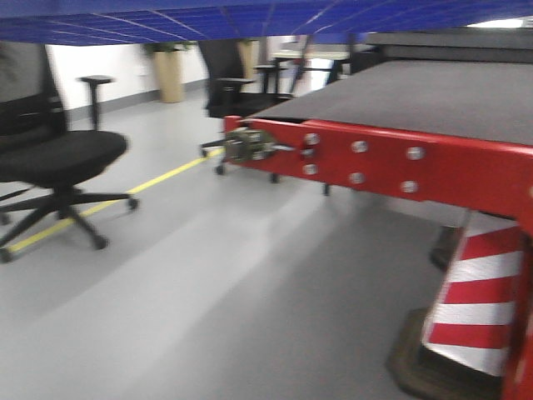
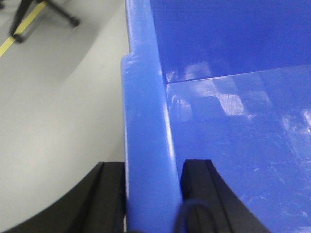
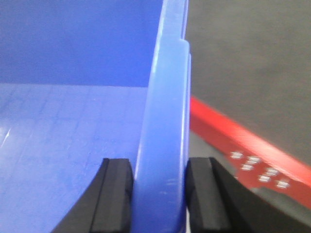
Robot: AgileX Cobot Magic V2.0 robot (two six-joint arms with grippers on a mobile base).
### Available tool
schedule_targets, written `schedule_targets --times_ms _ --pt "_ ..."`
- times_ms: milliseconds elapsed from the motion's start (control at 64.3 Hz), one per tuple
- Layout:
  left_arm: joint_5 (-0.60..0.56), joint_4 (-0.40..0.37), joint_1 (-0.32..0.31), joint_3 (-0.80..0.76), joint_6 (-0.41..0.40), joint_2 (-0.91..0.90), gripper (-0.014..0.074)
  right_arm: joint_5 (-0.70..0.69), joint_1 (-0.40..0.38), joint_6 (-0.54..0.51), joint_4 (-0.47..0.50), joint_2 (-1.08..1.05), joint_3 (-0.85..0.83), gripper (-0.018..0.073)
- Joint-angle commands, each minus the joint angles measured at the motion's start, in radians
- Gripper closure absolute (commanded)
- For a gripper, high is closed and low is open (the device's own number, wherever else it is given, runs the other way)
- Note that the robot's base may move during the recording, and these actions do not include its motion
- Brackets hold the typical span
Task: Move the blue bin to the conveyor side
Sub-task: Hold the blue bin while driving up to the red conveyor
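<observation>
I have the blue bin [image 2: 146,136] pinched on both sides. My left claw [image 2: 153,193] grips its left rim with one black finger on each face of the wall, and my right claw [image 3: 160,194] grips the opposite rim the same way. In the front view the bin's grid-ribbed underside spans 12 o'clock, clear of the floor. The conveyor [image 1: 433,100] lies at 2 o'clock, with its red front edge [image 1: 391,162] lower than the bin. An office chair [image 1: 58,158] stands at 9 o'clock.
</observation>
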Motion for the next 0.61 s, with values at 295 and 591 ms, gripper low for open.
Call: schedule_targets --times_ms 295,591 --pt "-0.096 0.121 -0.001 -0.015 0.012 -0.029 0.0605 -0.106 -0.002 -0.015 -0.014 -0.023 -0.018 0.0639" --pt "-0.096 0.121 -0.001 -0.015 0.012 -0.029 0.0605 -0.104 -0.002 -0.015 -0.014 -0.023 -0.018 0.0639"
